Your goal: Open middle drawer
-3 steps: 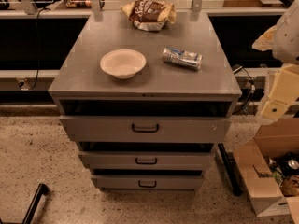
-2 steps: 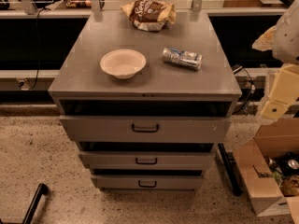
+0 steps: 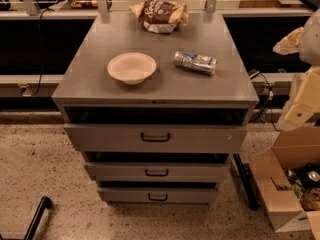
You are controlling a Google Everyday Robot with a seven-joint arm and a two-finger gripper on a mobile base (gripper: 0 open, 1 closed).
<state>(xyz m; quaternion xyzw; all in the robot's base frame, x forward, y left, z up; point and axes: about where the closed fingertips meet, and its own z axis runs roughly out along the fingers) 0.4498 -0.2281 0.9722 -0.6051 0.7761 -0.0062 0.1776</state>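
A grey metal cabinet (image 3: 150, 91) with three drawers stands in the middle of the camera view. The middle drawer (image 3: 190, 173) has a low, wide grey front and a small black bar handle (image 3: 157, 172). A dark gap shows above its front, and its inside is hidden. The taller top drawer (image 3: 200, 139) with a larger handle is above it, and the narrower bottom drawer (image 3: 125, 196) is below. My gripper (image 3: 301, 101) is at the right edge beside the cabinet, higher than the cabinet top and well away from the handle.
On the cabinet top are a white bowl (image 3: 131, 67), a crushed can (image 3: 195, 62) lying on its side and a snack bag (image 3: 159, 15). An open cardboard box (image 3: 280, 184) of items stands on the speckled floor at lower right. A black bar (image 3: 36, 218) is at lower left.
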